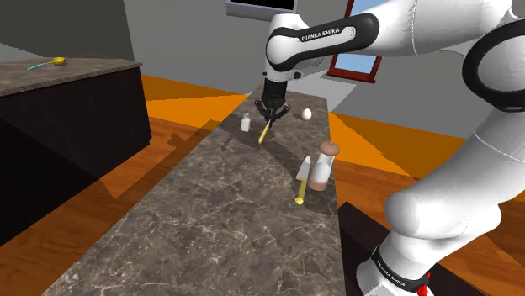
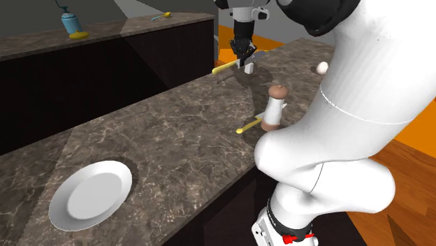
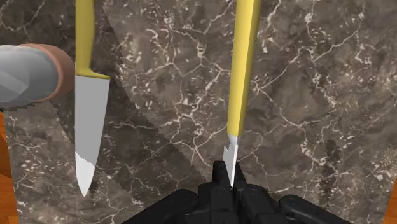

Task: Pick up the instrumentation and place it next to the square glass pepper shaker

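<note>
Knife [image 3: 240,76] with yellow handle and pale blade, held by its blade near the handle between the 2 black fingers [image 3: 218,181] of the gripper [image 3: 229,186], which are closed on it; the handle runs straight out from the fingertips, away from the hand. In the shoulder view the knife [image 1: 265,130] hangs below the gripper [image 1: 269,111], handle end lowest, over the far part of the dark marbled counter [image 1: 210,219] and just right of the small white shaker [image 1: 246,123]. In the second exterior view the handle [image 2: 227,68] juts toward that view's left from the gripper [image 2: 244,50], clear of the counter top [image 2: 175,119].

A 2nd knife [image 1: 302,187], also yellow-handled, lies flat on the counter, touching or just beside a mill [image 1: 322,166] with a brown top; both are well apart from the gripper. A white ball [image 1: 307,113] rests near the counter's far end. A white plate [image 2: 91,194] sits at the near end. A blue bottle [image 2: 70,24] stands on a separate dark counter [image 2: 105,35]
</note>
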Robot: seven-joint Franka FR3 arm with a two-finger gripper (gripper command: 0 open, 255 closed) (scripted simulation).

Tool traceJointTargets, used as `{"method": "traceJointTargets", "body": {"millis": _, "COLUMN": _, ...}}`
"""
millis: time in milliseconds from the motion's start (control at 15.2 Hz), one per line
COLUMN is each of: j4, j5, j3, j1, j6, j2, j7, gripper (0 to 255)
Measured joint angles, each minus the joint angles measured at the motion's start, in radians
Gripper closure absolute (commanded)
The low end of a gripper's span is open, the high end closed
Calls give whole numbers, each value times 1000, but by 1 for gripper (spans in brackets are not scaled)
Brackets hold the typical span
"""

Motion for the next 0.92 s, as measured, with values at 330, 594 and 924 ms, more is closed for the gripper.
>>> {"method": "traceJointTargets", "body": {"millis": 330, "j4": 154, "j5": -104, "j3": -19, "j1": -28, "j6": -18, "j2": 168, "j7": -11, "gripper": 255}}
{"method": "traceJointTargets", "body": {"millis": 594, "j4": 319, "j5": -187, "j3": -41, "j1": -25, "j6": -61, "j2": 315, "j7": -20, "gripper": 255}}
{"method": "traceJointTargets", "body": {"millis": 924, "j4": 584, "j5": -276, "j3": -74, "j1": 12, "j6": -159, "j2": 504, "j7": -39, "gripper": 255}}
